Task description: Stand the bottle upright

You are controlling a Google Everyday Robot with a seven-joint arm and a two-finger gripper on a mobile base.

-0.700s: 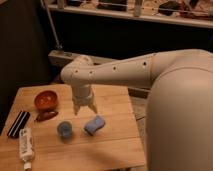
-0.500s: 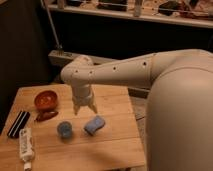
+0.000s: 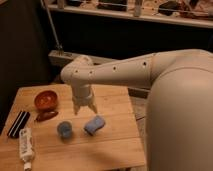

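The small white bottle [image 3: 25,145] with a dark and reddish label lies flat near the front left corner of the wooden table [image 3: 115,150], its cap toward the front edge. My gripper [image 3: 85,108] hangs over the middle of the table, pointing down, well to the right of and behind the bottle. It holds nothing that I can see. My white arm reaches in from the right.
A flat black striped case [image 3: 18,123] lies just behind the bottle. An orange bowl [image 3: 46,99] stands at the back left with a reddish-brown item [image 3: 45,116] in front of it. A small round blue cup [image 3: 64,129] and a blue sponge-like block [image 3: 94,125] sit just below the gripper.
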